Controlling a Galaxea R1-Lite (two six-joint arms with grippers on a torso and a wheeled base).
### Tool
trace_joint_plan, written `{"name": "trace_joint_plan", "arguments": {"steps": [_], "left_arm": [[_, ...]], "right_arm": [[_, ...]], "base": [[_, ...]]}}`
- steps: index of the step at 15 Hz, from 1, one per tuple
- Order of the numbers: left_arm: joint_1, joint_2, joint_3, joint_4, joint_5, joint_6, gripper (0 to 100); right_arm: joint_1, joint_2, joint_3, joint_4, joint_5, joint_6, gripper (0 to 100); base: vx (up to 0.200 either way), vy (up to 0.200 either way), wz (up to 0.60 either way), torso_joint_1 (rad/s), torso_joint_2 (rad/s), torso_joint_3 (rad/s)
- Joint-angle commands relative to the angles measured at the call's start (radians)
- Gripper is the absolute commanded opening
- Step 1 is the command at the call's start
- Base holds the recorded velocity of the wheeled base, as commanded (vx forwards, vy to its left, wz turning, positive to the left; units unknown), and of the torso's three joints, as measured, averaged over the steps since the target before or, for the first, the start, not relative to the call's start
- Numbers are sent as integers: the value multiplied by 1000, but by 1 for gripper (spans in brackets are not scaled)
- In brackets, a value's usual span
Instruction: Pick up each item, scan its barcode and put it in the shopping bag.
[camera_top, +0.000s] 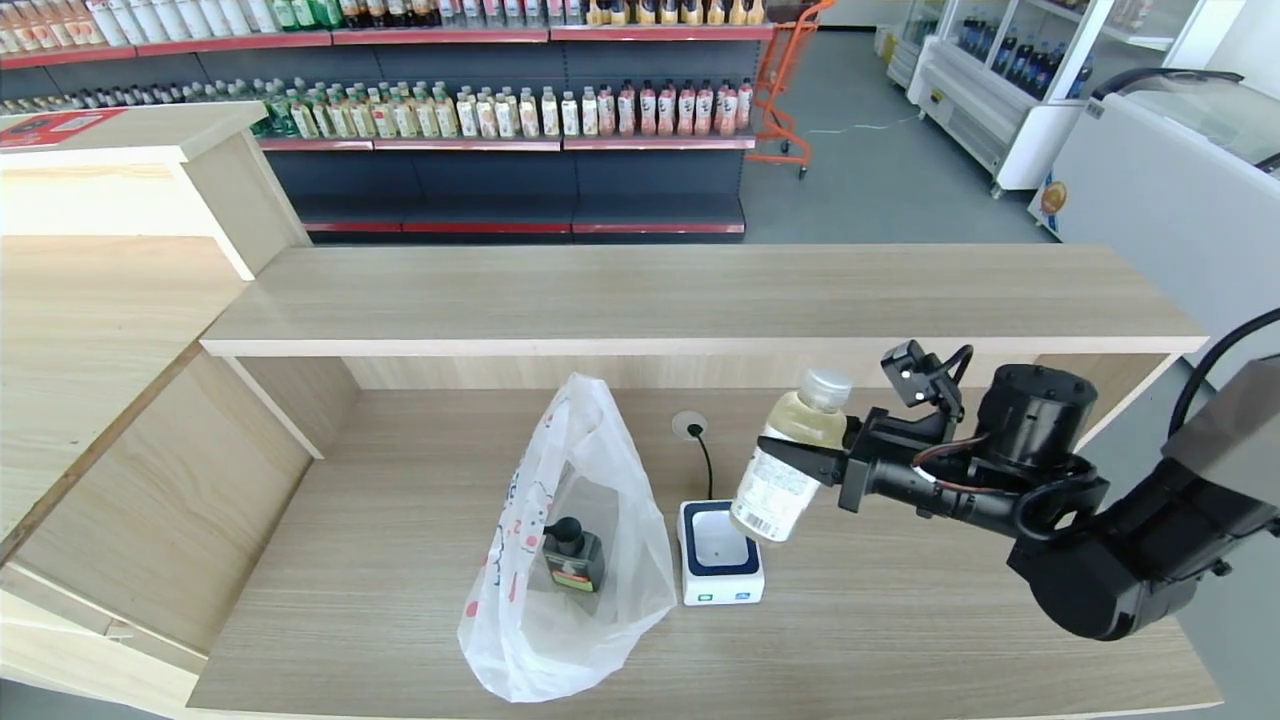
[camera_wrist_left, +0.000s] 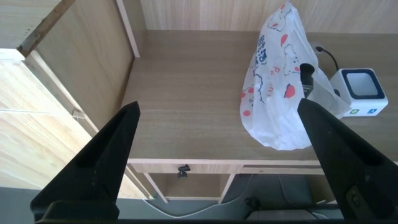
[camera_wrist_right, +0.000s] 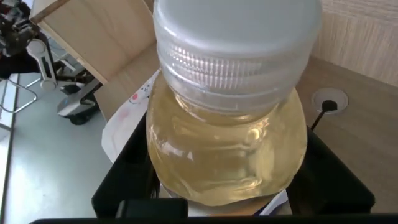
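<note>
Right tool (camera_top: 800, 455) is clamped around the upper body of the pale drink bottle (camera_top: 770, 500). It holds the bottle tilted in the air, base just over the scanner (camera_top: 718, 570) mid-surface, probably so the label's barcode faces the window. The shopping bag (camera_top: 620, 590) stands just beside the scanner, mouth up, with a dark pump bottle (camera_top: 572, 560) inside. The left tool (camera_wrist_left: 217, 106) hangs spread wide and empty by the surface's near-left corner, seemingly on standby.

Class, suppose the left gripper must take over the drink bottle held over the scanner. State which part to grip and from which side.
Probably the labelled lower body of the bottle, approached from the robot's left. The right gripper clamps the upper body from the right, leaving that round, tilted lower part free above the scanner.
</note>
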Motion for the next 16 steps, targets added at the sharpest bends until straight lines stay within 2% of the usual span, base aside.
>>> {"name": "trace_joint_plan", "arguments": {"steps": [1, 6, 10, 16], "left_arm": [[0, 0, 0, 0, 0, 0, 100], [0, 0, 0, 0, 0, 0, 100], [0, 0, 0, 0, 0, 0, 100], [0, 0, 0, 0, 0, 0, 100]], "right_arm": [[74, 137, -119, 15, -2, -2, 0], [129, 319, -375, 84, -2, -51, 0], [152, 398, -446, 89, 1, -49, 0], [195, 520, -668, 158, 2, -52, 0]], "base": [[0, 0, 0, 0, 0, 0], [0, 0, 0, 0, 0, 0], [0, 0, 0, 0, 0, 0], [0, 0, 0, 0, 0, 0]]}}
